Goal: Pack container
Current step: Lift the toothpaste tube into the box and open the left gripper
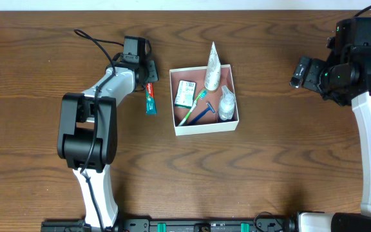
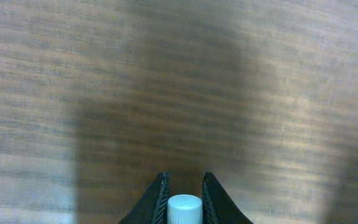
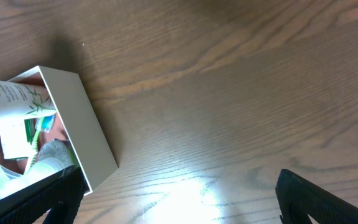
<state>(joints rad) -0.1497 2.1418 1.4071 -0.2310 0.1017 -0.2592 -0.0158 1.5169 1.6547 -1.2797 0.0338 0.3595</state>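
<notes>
Overhead view: the container (image 1: 206,126) stood on the wooden table (image 1: 269,167), slightly right of frame centre and slightly above mid-height. Its reddish-brown interior held five items:

- A white tube (image 1: 212,66) leaned over the top wall, with its tip past the rim.
- A green-and-white packet (image 1: 185,93) lay in the upper left part.
- A green toothbrush (image 1: 190,111) and a blue razor (image 1: 205,113) lay diagonally, side by side, in the lower middle.
- A clear bottle (image 1: 227,103) lay along the right wall.

The left gripper (image 1: 148,72) was positioned left of the container, in the upper left part of the frame. A red-and-green toothpaste tube (image 1: 150,98) extended from it toward the lower edge. Whether the tube rested on the table or was lifted clear could not be determined.

In the left wrist view, the tube's white cap (image 2: 184,208) sat at the bottom centre, between two dark fingers (image 2: 157,202). Each finger was against a side of the cap, so the jaws were narrowed onto it.

In the right wrist view, the right gripper (image 3: 179,186) was spread wide and held nothing. One finger appeared in each lower corner, with bare table between them. One corner of the container appeared at the left edge of that frame. In the overhead view, this gripper was in the upper right, well apart from the container.
</notes>
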